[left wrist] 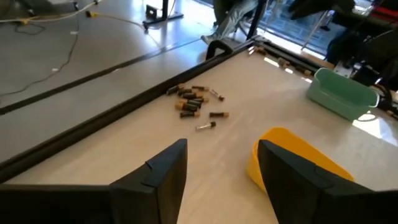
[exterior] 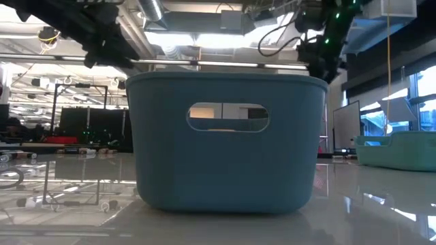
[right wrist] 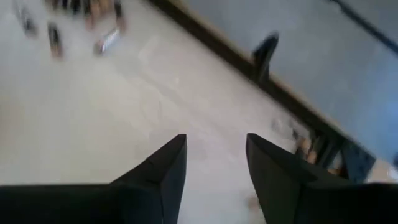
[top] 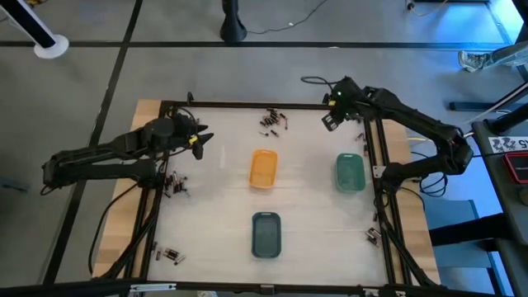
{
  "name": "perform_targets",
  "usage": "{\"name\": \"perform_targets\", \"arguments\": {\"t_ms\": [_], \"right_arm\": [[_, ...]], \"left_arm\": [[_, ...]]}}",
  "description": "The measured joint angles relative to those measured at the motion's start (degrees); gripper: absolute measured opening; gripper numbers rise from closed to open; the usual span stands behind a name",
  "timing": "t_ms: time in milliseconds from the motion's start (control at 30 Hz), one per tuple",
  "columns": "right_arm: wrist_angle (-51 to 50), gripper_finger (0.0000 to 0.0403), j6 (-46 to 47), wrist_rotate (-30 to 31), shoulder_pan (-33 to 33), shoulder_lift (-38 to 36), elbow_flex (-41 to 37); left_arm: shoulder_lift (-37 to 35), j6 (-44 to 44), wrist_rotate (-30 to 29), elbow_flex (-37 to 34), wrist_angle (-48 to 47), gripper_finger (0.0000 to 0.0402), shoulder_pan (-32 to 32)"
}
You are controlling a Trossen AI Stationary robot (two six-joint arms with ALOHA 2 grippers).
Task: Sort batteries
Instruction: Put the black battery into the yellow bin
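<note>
We hold both grippers parted and empty above the table (top: 214, 223): left gripper (left wrist: 221, 171) near the orange tray (top: 263, 167), right gripper (right wrist: 214, 165) beside the batteries (top: 273, 121) at the far edge.

Tabletop (top: 214, 206) under my arms: pale, glossy surface with a dark frame around it and bare wood showing at the left and right edges.

Lying on it:
- orange tray (top: 263, 168), near the middle;
- green tray (top: 350, 172), to its right, close to the right frame rail;
- slate-blue tray (top: 266, 234), nearer the front edge, below the orange one;
- main cluster of batteries (top: 272, 122) by the far rail, loosely scattered (left wrist: 193, 102);
- smaller group of batteries (top: 174, 185) at the left rail;
- a few more cells (top: 169, 255) at the front left corner;
- a couple by the right rail (top: 373, 236).
</note>
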Motion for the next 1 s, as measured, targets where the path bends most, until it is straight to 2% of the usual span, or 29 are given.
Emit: {"name": "perform_targets", "arguments": {"t_ms": [67, 200, 300, 533, 700, 1000], "right_arm": [[7.9, 0.0170, 0.0, -2.5, -0.5, 0.6, -1.8], [21.4, 0.0170, 0.4, -17.3, -0.1, 5.0, -3.0], [29.3, 0.0170, 3.0, -21.3, 1.8, 10.6, -2.9], [30.9, 0.0170, 2.3, -21.4, 6.7, 24.4, 2.6], [31.0, 0.0170, 2.1, -21.3, 9.3, 30.2, 6.2], [31.2, 0.0170, 2.0, -10.6, 14.1, 35.0, 7.5]], "left_arm": [[0.4, 0.4, 0.5, 0.0, 0.6, 0.0186, 0.2], [1.0, 0.7, 1.5, 0.0, 1.2, 0.0181, 0.4], [1.4, 0.4, 1.5, 0.0, 1.1, 0.0181, 0.3], [1.7, 0.1, 1.5, 0.0, 1.0, 0.0179, 0.3], [1.7, -0.1, 1.5, 0.0, 1.0, 0.0179, 0.3], [1.7, 0.1, 1.5, 0.0, 0.6, 0.0178, 0.3]]}}
